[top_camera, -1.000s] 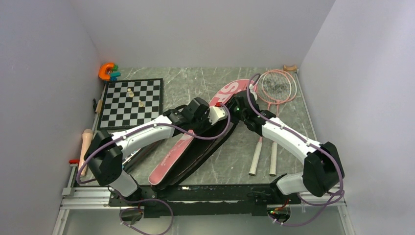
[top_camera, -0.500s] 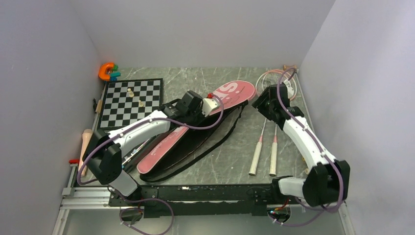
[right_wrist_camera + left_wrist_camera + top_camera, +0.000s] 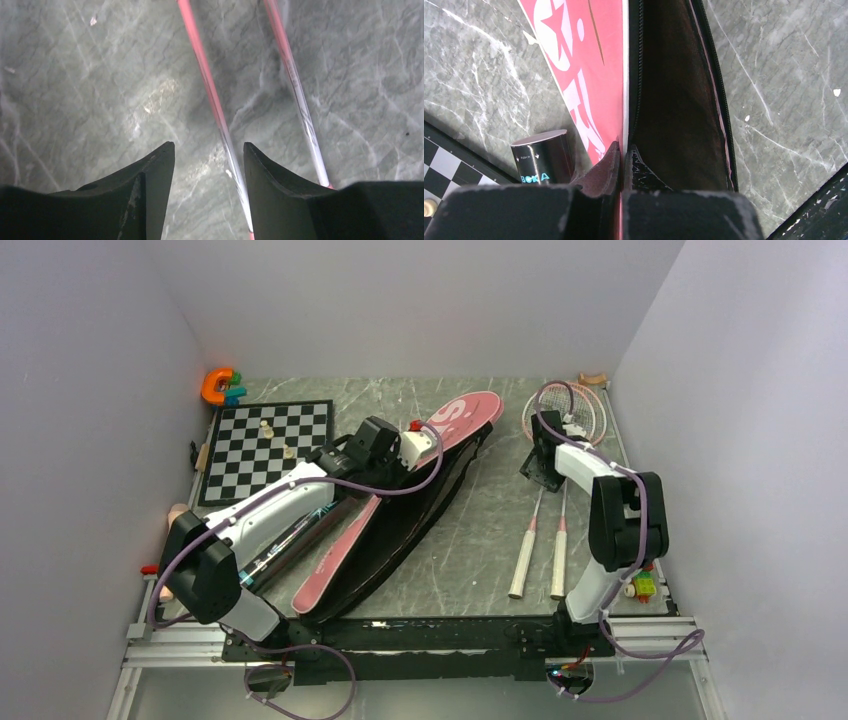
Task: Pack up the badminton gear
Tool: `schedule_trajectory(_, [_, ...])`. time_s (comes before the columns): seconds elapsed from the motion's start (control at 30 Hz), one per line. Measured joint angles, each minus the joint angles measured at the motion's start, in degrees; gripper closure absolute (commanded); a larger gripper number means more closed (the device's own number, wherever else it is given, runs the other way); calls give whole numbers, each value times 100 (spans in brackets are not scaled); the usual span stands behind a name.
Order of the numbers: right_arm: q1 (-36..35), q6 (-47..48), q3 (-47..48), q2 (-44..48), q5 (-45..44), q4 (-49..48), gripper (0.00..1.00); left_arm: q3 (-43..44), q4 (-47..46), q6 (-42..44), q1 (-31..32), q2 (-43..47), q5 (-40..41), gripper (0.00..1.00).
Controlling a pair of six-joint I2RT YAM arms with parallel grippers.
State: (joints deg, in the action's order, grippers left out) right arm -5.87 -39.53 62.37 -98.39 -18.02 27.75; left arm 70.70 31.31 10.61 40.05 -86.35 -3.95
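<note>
Robot's left claw (image 3: pixel 623 150) pinched shut on pink SPORT bag (image 3: pixel 462 415) flap; right claw (image 3: pixel 209 152) half-open, holding nothing.
Bag lies diag. mid-tabletop (image 3: pixel 480 530), wide end far-right. Rackets (image 3: pixel 558 560) at right, heads far, handles near; one shaft btwn right fingers.

So from the wrist cam, the right gripper (image 3: pixel 207 150) is seen pointed down at the grey marbled tabletop (image 3: pixel 75 75), its dark fingers (image 3: pixel 150 175) spread apart with nothing pinched between them. Two thin racket shafts are laid out on the stone, running slantwise down from the top edge. The nearer shaft (image 3: pixel 205 85), pink up top and silvery white lower down, is lined up in the gap, closer to the finger on the picture's right. The other shaft (image 3: pixel 295 85) is seen just outside the gap, and its lower end is hidden behind that finger
</note>
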Motion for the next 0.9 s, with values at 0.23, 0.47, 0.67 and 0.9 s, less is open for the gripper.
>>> schedule_trajectory(0.23, [13,245,219,-435,-350,-42,54,0,31,0,-59,2,-85,100])
schedule_trajectory(0.47, [11,457,321,-772,-452,-258,90,15,70,-81,-61,4,-140,100])
schedule_trajectory(0.67, [-243,634,92,-612,-610,-492,100,122,111,-153,-68,-31,-131,100])
schedule_trajectory(0.9, [-1233,708,-382,439,-933,-120,100,597,140,-299,-72,-691,-114,100])
